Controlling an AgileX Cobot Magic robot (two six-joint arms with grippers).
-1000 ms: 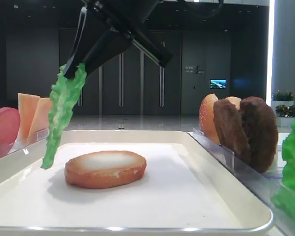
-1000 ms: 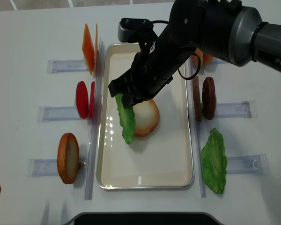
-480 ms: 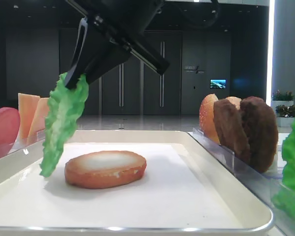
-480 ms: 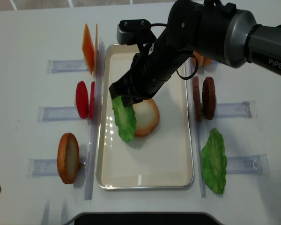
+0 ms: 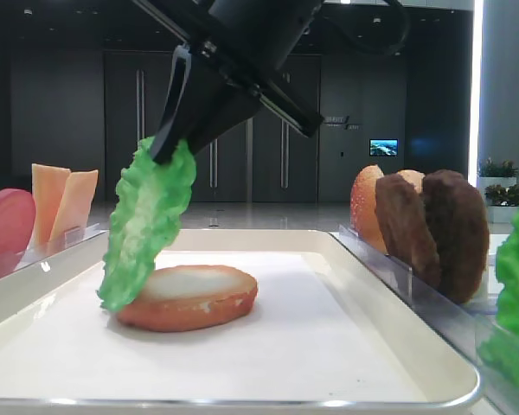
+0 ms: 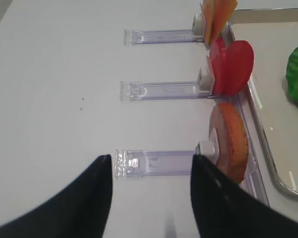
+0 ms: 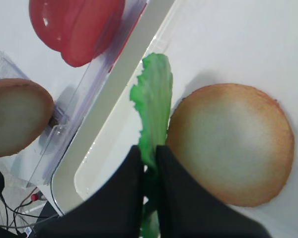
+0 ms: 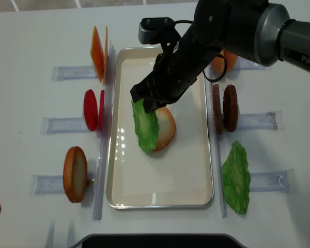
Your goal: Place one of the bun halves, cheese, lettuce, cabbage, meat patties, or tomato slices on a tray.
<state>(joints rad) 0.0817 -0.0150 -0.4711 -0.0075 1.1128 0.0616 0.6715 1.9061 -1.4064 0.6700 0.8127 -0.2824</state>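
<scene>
Green lettuce (image 8: pixel 146 125) dangles from the right gripper (image 8: pixel 149 103), whose jaws are pinched tight on the leaf's upper edge. It hangs over the cream-white tray (image 8: pixel 191 170), its lower tip down against the left side of the bun half (image 8: pixel 164 129) lying flat in the tray, pale toasted face up. From the low side view, the leaf (image 5: pixel 147 220) droops in front of that bun (image 5: pixel 199 298), and whether it actually touches the bread is hard to tell. The wrist camera looks down along the black fingers (image 7: pixel 124 198) with the leaf (image 7: pixel 154 106) running out between them, just beside the round bun (image 7: pixel 231 141).

Over on the left of the tray, upright in clear holders: cheese slices (image 8: pixel 97 51) at the far end, then tomato slices (image 8: pixel 93 109), then the other bun half (image 8: pixel 75 174) with its orange crust. On the right side, meat patties (image 8: pixel 226 108) stand on edge, and a second lettuce leaf (image 8: pixel 236 177) sits nearer the front.

The left gripper (image 6: pixel 149 191) is well apart from the tray, over bare white table (image 6: pixel 54 89), its dark fingers spread wide with nothing between them.
</scene>
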